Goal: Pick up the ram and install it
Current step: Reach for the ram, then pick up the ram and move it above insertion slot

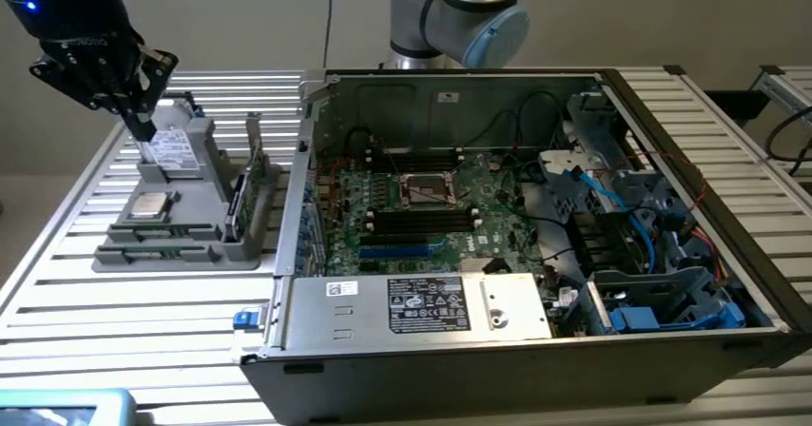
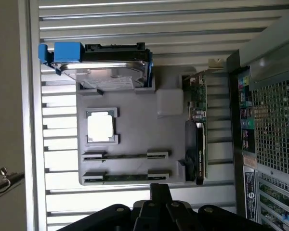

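**A:** What is the gripper doing?

**B:** The gripper [image 1: 140, 129] [image 2: 160, 192] is closed with nothing between its fingers. It hangs above the grey tray [image 1: 203, 258] and touches nothing in it.

**A:** And the ram?

**B:** The ram [image 2: 125, 156] [image 1: 163, 229] stands on edge in a long holder at the tray's end, towards the surface's near edge in the exterior view. A second ram stick [image 2: 125, 177] sits in the parallel holder just beside it.

**A:** What else is in the tray?

**B:** A silver processor chip [image 2: 100, 126] lies in a square recess beside the holders. A hard drive [image 2: 103, 72] in a blue caddy [image 2: 67, 51] is at the far end. A green expansion card [image 2: 198, 139] stands on edge along the side facing the computer case [image 1: 419, 350].

**A:** Where is the case?

**B:** It lies open just beside the tray, on the exterior view's right, with its motherboard [image 1: 495, 222] showing. Both rest on the slatted metal surface [image 1: 127, 312], the tray towards the edge on the exterior view's left.
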Controlling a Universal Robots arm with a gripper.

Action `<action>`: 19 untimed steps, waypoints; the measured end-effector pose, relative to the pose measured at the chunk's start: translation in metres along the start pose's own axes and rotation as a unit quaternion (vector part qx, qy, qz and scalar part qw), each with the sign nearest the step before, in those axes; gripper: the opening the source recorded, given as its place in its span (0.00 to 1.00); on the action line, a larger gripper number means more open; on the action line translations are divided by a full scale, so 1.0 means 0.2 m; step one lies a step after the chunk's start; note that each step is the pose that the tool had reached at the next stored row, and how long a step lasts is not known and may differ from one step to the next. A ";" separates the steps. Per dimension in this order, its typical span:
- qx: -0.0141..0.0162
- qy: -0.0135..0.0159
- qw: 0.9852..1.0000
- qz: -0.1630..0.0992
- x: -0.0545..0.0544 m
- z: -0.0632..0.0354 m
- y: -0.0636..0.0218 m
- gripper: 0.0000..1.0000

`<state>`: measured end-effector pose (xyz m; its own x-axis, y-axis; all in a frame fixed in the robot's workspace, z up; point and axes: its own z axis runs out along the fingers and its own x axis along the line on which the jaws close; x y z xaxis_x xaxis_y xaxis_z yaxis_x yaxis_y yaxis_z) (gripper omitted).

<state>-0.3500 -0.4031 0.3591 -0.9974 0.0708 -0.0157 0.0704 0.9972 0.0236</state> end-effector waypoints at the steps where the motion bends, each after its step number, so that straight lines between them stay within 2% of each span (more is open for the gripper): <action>1: 0.000 0.000 1.000 0.000 0.00 0.001 0.000 0.11; 12: 0.000 0.000 1.000 0.000 0.00 0.001 0.000 0.11; 14: 0.000 -0.003 1.000 -0.001 0.02 0.001 -0.001 0.11; 19: -0.001 -0.003 0.999 -0.043 0.02 0.003 -0.001 0.11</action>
<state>-0.3536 -0.4030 0.3585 -0.9996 -0.0156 -0.0228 -0.0162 0.9996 0.0237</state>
